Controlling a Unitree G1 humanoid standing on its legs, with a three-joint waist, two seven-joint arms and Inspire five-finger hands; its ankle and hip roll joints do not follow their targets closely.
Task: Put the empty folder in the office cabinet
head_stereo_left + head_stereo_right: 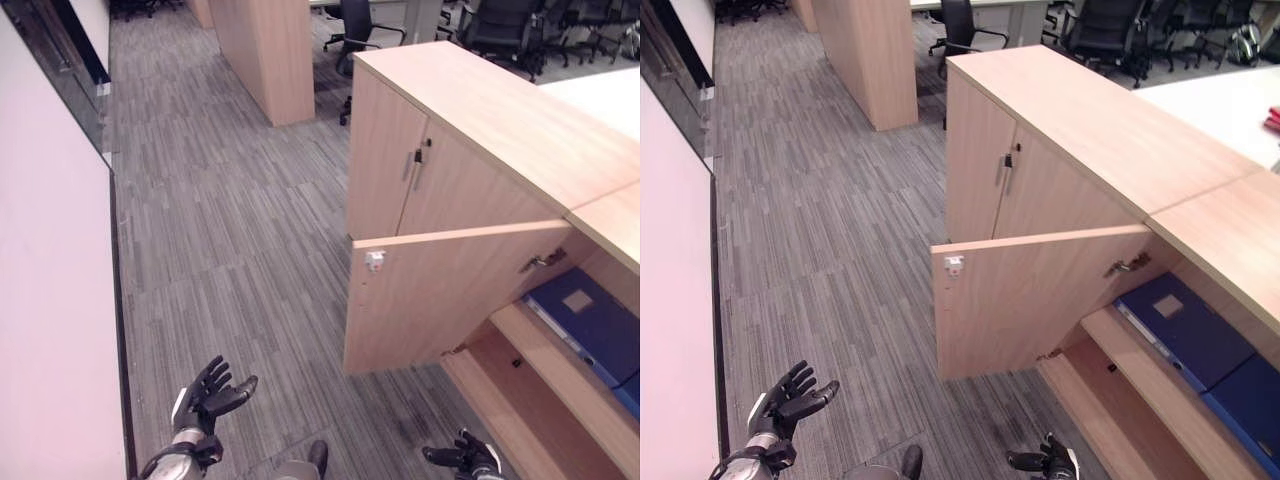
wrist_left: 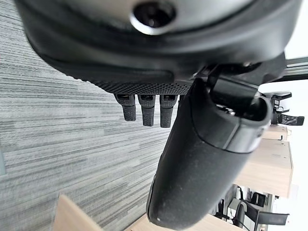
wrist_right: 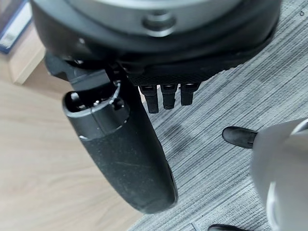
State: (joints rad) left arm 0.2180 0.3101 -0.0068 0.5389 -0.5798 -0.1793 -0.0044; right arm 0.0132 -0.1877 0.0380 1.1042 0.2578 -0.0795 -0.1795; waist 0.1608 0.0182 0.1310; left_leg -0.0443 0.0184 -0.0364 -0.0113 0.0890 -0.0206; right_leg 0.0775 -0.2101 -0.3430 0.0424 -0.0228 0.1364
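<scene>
The cabinet point(image 1: 1060, 150) stands to the right on grey carpet point(image 1: 820, 200), its near door point(image 1: 1030, 300) swung wide open toward the robot. Inside, on a shelf point(image 1: 1140, 370), a blue folder point(image 1: 1185, 330) lies flat with a pale label on its cover — a second blue folder point(image 1: 1250, 405) lies just beside it, nearer the right edge. Beyond the open door, two shut doors meet at a pair of slim handles point(image 1: 1006, 170).

The left hand point(image 1: 785, 400) is raised low at the left, palm facing inward, fingers spread and relaxed, holding nothing; its own wrist view shows straight fingers point(image 2: 147, 108) over bare carpet. The right hand point(image 1: 1050, 462) sits at the bottom edge, near the open door's foot — its fingers point(image 3: 168, 96) are likewise straight and hold nothing, the thumb standing out to the side. Both hands are well apart from the folders.

Farther back stand a tall wooden partition point(image 1: 875, 60) and several dark office chairs point(image 1: 1105, 35). A pale wall point(image 1: 670, 300) runs along the left.
</scene>
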